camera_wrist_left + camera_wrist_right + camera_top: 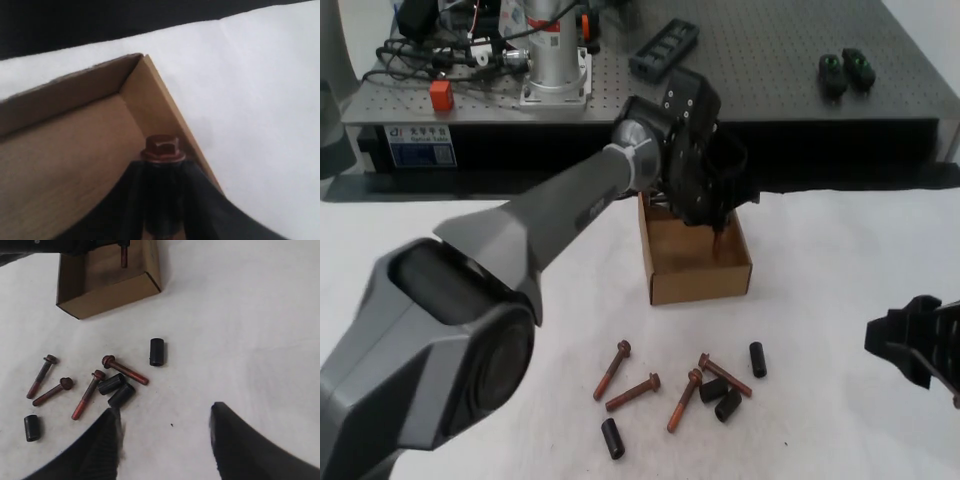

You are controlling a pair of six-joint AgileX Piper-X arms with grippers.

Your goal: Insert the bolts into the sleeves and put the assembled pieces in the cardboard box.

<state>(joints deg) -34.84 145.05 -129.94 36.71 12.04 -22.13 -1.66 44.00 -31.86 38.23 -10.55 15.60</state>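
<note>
- L gripper [716, 208] pinches bolt [161, 148] seated in sleeve [161, 197], hanging over box [700, 283], nr its corner.
- R gripper [165, 440] spread, above cloth [840, 270] nr loose bolts [125, 370] + sleeves [157, 351].

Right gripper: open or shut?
Open: the right gripper has its fingers spread apart, with bare cloth showing between them.

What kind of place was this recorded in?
Probably a robotics lab: a perforated optical table with cables behind a white-covered bench, where loose bolts, sleeves and a cardboard box are laid out.
</note>
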